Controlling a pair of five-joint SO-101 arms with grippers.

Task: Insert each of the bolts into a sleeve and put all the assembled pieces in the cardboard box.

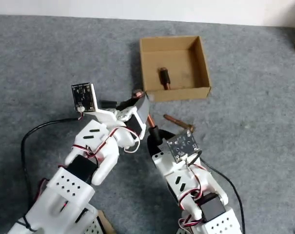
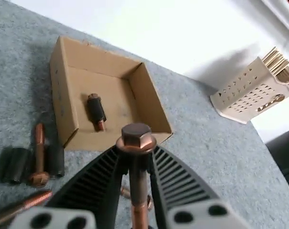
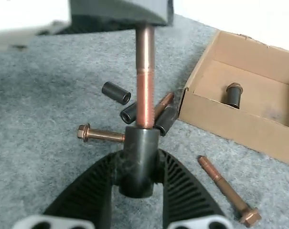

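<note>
Left gripper (image 2: 136, 151) clamps a bolt (image 2: 136, 137) below its head, angled toward the right gripper (image 3: 138, 162), which grips a sleeve (image 3: 140, 143) at the bolt's tip. One assembled piece (image 1: 164, 78) lies inside the cardboard box (image 1: 179, 92).

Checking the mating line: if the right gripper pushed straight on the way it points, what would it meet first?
Nothing close: the bolt, its tip already at the mouth of the sleeve, is above it, not ahead; farther on, probably the table with the loose parts, though depth is unclear.

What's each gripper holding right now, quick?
Left gripper: shut on a bolt.
Right gripper: shut on a sleeve, with the bolt's tip at its opening.
</note>
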